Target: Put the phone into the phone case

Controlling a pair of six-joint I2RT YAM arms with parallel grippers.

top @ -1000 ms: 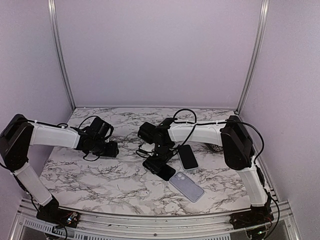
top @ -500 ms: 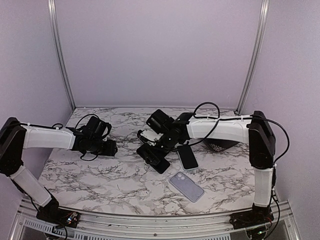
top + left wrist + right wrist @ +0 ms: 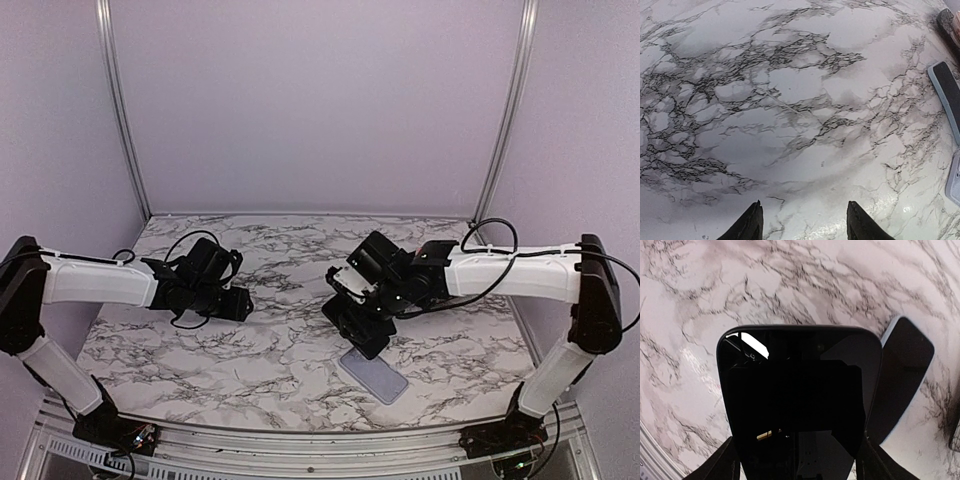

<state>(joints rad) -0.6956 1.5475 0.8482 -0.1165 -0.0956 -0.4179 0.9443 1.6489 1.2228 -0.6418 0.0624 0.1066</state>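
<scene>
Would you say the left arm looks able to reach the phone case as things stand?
Probably yes: the left fingers are open and empty, with bare marble between them and the phone case, though the right fingers holding the phone crowd its far end.

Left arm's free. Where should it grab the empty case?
Likely the two long rims of the case, pinched from straight above toward its near end: it lies flat and thin on the table, and the right gripper holding the phone hangs by the far end.

The right gripper (image 3: 352,312) clamps the phone (image 3: 364,334) above the table (image 3: 250,362). The phone case (image 3: 376,375) lies flat just beside the gripper, base-side.
</scene>
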